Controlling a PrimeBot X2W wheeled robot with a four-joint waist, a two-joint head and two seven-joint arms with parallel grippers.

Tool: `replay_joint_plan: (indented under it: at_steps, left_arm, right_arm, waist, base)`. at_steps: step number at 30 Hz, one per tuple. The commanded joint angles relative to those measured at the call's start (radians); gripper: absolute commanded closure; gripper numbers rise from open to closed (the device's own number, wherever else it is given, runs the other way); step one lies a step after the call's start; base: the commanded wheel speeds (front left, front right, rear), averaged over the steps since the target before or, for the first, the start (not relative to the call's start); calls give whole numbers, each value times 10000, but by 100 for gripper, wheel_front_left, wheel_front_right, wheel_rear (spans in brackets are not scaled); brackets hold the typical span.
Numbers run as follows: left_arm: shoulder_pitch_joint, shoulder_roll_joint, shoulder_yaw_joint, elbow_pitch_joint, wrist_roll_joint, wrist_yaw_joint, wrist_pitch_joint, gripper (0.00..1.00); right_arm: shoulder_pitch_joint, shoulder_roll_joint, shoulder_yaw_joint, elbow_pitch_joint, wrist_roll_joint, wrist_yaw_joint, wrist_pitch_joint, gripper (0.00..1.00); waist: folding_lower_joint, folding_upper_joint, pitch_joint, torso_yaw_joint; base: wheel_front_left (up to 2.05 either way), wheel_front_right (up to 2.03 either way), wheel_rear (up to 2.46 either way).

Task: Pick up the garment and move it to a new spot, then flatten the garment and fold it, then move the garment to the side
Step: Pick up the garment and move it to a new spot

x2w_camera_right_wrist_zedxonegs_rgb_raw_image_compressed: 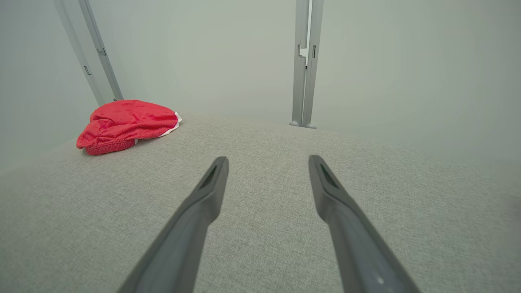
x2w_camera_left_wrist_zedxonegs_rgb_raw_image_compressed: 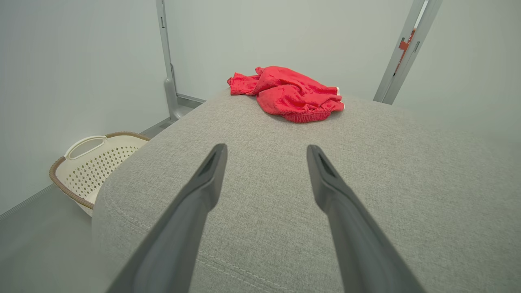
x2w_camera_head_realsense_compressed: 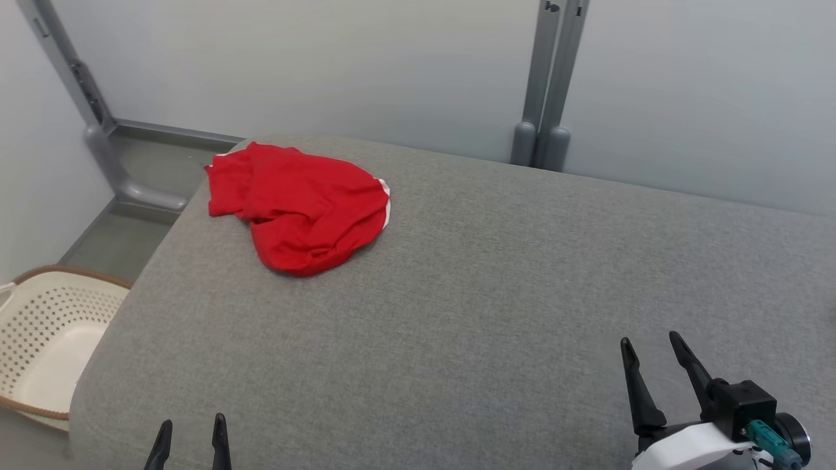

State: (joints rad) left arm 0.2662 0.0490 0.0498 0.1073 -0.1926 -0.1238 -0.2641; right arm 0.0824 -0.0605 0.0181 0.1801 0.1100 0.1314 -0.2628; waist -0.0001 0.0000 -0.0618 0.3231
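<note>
The grey padded bench (x2w_camera_head_realsense_compressed: 496, 281) carries the crumpled red garment (x2w_camera_head_realsense_compressed: 300, 209) at ten o'clock, near its far corner. Left tool (x2w_camera_head_realsense_compressed: 192, 423) at seven and right tool (x2w_camera_head_realsense_compressed: 650, 339) at five gape empty, well apart from it. I'd judge nothing done yet: every step is left.

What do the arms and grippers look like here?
Both the left gripper and right gripper have two long, dark grey tapering fingers, a slot recess near each tip. Right's base is a black block on a white shell, with a teal connector.
</note>
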Motion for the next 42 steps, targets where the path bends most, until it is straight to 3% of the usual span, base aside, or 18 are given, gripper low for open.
replay_joint_plan:
  at_steps: [1, 7, 13, 19, 22, 25, 34, 35, 36, 37, 38, 42]
  left_arm:
    - [55, 28, -3, -92, -4, -37, -2, 0]
    - [-826, 28, -361, -257, -396, -69, -2, 0]
    - [-3478, 595, -1783, 1017, -1356, -77, 117, 0]
    - [-7117, 1484, -3477, 2578, -2819, -76, 1263, 0]
    - [-8636, 1576, -3896, 3595, -3683, -77, 1893, 0]
    - [-9774, 2003, -4067, 4661, -3929, -73, 2197, 0]
    - [-11338, 2356, -4295, 7595, -4597, -66, 2715, 0]
    - [-11316, 2386, -4415, 7756, -4646, -66, 2838, 4]
    - [-11272, 2384, -4636, 7883, -4722, -71, 3036, 49]
    - [-11198, 2394, -4756, 7978, -4799, -79, 3176, 80]
    - [-11113, 2389, -4924, 7958, -4874, -80, 3331, 100]
    - [-10674, 2785, -5572, 7060, -5396, -128, 3335, 100]
  right_arm:
    - [-20, -64, 18, 37, 59, -13, -25, 0]
    - [65, -271, 105, 7, 113, -13, -25, 0]
    - [-991, -1214, 308, -380, 149, -14, -25, 0]
    - [-2410, -2229, 355, -879, 324, -14, -25, 0]
    - [-2931, -2542, 353, -1057, 394, -14, -25, 0]
    - [-3312, -2578, 501, -1127, 506, -14, -25, 0]
    - [-3503, -2345, 544, -1087, 734, -14, -24, 0]
    - [-3489, -2290, 553, -1036, 739, -14, -22, 0]
    - [-3454, -2221, 573, -977, 756, -14, -2, 0]
    - [-3422, -2151, 544, -953, 820, -14, -1, 0]
    - [-3379, -2114, 523, -925, 849, -14, -1, 0]
    - [-3166, -1862, 570, -757, 969, -14, -1, 0]
  waist:
    - [1, 0, -65, 567]
    - [1, 0, 553, 390]
    - [1, 0, 2937, -92]
    - [1, 0, 5572, -678]
    - [1, 0, 6444, -934]
    - [1, 0, 6928, -1290]
    - [1, 0, 7015, -1930]
    - [1, 0, 6930, -1969]
    - [1, 0, 6822, -2005]
    - [1, 0, 6705, -2029]
    - [1, 0, 6607, -2042]
    - [1, 0, 6086, -2083]
  base:
    - [0, 0, 0]
    - [0, 0, 0]
    - [0, 0, 0]
    - [0, 0, 0]
    - [0, 0, 0]
    - [0, 0, 0]
    - [0, 0, 0]
    - [0, 0, 0]
    - [0, 0, 0]
    - [0, 0, 0]
    - [0, 0, 0]
    - [0, 0, 0]
